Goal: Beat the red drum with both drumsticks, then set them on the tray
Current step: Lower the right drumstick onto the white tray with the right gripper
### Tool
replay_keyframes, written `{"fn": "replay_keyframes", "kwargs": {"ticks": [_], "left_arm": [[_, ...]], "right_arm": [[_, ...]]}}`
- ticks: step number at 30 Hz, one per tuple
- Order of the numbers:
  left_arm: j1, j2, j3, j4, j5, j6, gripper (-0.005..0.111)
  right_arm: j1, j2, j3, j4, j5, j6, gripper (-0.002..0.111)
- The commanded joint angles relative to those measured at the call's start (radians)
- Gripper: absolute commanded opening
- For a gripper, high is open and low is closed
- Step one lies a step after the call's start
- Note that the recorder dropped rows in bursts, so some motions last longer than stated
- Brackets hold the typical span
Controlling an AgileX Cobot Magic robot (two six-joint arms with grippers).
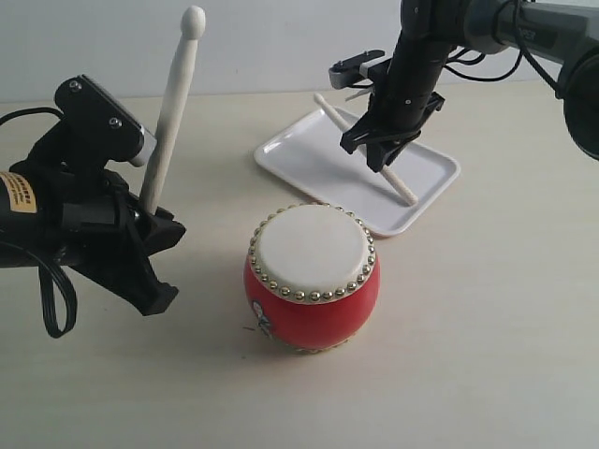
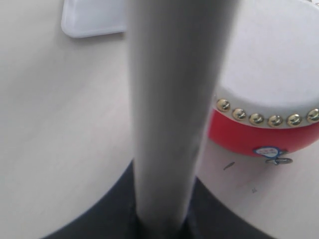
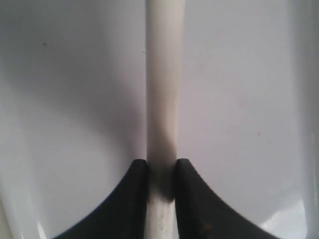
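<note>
The red drum (image 1: 312,278) with its cream skin and gold studs stands in the middle of the table; the left wrist view shows it too, the drum (image 2: 269,134). My left gripper (image 1: 140,220) is shut on one drumstick (image 1: 171,108), which points steeply upward to the left of the drum and fills the left wrist view as a thick drumstick (image 2: 174,109). Behind the drum lies the white tray (image 1: 309,159). My right gripper (image 1: 377,154) is low over the tray, shut on the other drumstick (image 1: 398,185), which slants across it; the jaws pinch this drumstick (image 3: 163,99) over the tray floor (image 3: 75,99).
A black cable (image 1: 56,295) loops under the left arm at the table's left side. A corner of the tray (image 2: 89,22) shows in the left wrist view. Bare pale tabletop (image 1: 487,327) lies in front and to the right of the drum.
</note>
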Motion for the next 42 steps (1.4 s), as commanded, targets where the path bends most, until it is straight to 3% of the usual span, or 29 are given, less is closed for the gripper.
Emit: {"fn": "replay_keyframes", "kwargs": {"ticks": [1, 42], "left_arm": [[0.002, -0.009, 0.001, -0.014, -0.011, -0.002, 0.000], [0.002, -0.009, 0.001, -0.014, -0.009, -0.002, 0.000]], "right_arm": [[0.000, 0.003, -0.002, -0.005, -0.019, 0.001, 0.015], [0.000, 0.012, 0.001, 0.001, -0.014, 0.025, 0.015]]}}
